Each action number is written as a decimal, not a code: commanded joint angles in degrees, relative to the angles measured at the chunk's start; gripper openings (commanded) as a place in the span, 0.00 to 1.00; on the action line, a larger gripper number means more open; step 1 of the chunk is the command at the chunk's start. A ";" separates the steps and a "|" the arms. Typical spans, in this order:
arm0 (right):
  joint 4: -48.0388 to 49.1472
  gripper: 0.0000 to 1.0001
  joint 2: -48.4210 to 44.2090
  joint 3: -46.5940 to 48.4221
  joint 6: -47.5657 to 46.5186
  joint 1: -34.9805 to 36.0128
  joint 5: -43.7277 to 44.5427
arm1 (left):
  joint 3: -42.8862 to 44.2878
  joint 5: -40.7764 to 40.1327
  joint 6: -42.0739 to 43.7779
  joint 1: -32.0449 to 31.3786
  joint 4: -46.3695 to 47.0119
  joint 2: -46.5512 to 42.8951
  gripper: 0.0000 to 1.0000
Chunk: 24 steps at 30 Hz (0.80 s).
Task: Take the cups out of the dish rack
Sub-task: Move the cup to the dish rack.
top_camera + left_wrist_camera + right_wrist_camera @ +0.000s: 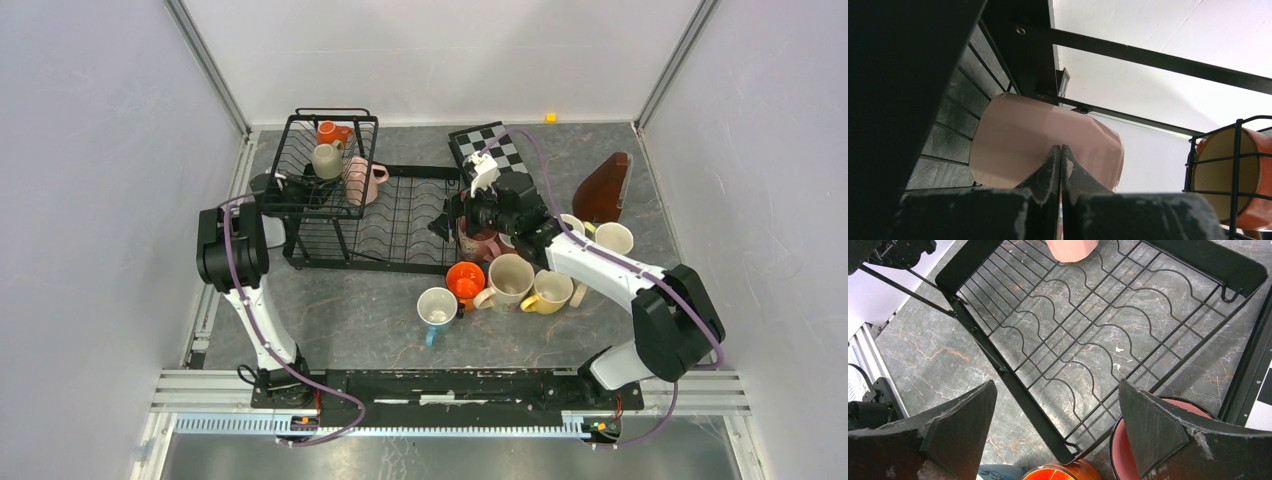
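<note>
Four handled ceramic cups stand closest to us on the grey marble-patterned table (340,312), crowded together in a row: a light blue cup with a white inside (437,305), an orange cup (465,280), a large beige cup (510,280) and a yellow cup (550,291). Just behind them we find the right gripper (1057,385), its two fingers spread wide with nothing between them. It hovers over the near right corner of the large black wire dish rack (400,215). Under its right finger a dark pink cup (478,243) stands on the table, just outside the rack's edge. A cream cup (613,238) sits further right, beside the right forearm. On the left, the left gripper (1061,148) reaches in low under the rack's taller basket part with its fingertips pressed together and holding nothing. It points at a pale pink cup (365,178) lying on the flat slotted tray, against the basket; we cannot tell whether the tips touch it. Inside the basket sit a grey-beige cup (327,160) and, behind it, a second orange cup (330,132). Farthest back we see a black-and-white checkerboard (490,148), a reddish-brown wedge-shaped object (603,190) and a small yellow-orange block (550,117) by the rear wall.
</note>
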 commanded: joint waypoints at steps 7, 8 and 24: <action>0.88 0.98 -0.36 1.77 -1.79 0.17 -0.82 | -5.77 -4.09 -1.59 0.84 2.15 -2.36 0.02; 0.87 0.98 -0.37 1.64 -1.81 0.18 -0.78 | -6.39 -4.64 -2.64 1.14 3.74 -2.39 0.02; 0.53 0.98 -1.12 0.98 -2.46 0.19 -0.31 | -11.02 -11.08 -8.87 4.57 11.35 -5.74 0.02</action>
